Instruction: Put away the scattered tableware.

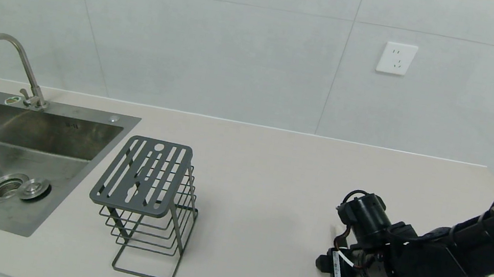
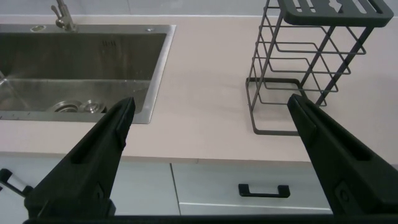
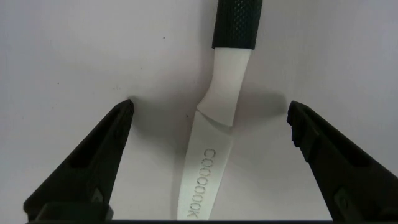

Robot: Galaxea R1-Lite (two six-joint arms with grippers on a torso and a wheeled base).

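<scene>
Knife (image 3: 214, 143) lies on counter (image 1: 269, 186), straddled by spread right end effector (image 3: 209, 107).

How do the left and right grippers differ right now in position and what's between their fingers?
The right gripper straddles the knife, white blade between its fingers; the left gripper has only empty air between its own. The right gripper is close over the counter; the left gripper sits back, looking at the sink and rack. Both are open, gripping nothing.
</scene>
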